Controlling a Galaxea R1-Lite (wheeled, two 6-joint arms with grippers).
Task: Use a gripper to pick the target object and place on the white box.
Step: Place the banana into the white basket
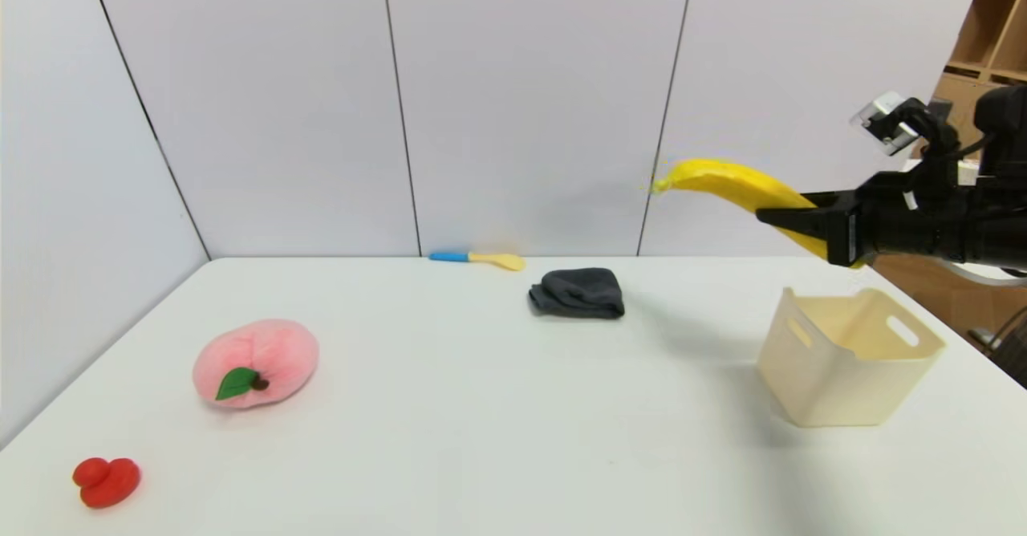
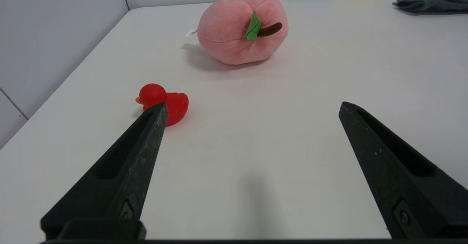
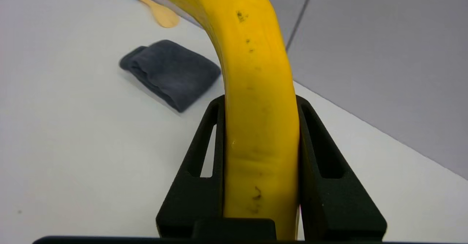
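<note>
Curving through the air above the white box (image 1: 842, 375), one banana (image 1: 722, 181) sits between the two jaws of the right gripper (image 3: 261, 101), which pinch its sides near one end; its stem tip points away from the claw, toward the robot's left. Beneath is one box, on the one table (image 1: 481, 408). Farther left lie one dark grey cloth (image 1: 579, 294), one yellow spoon with a blue handle (image 1: 481, 259), one pink plush peach (image 1: 257, 359) and one red duck (image 2: 172, 107). The left gripper (image 2: 252, 105) is parked, spread wide, over the near left table.
</note>
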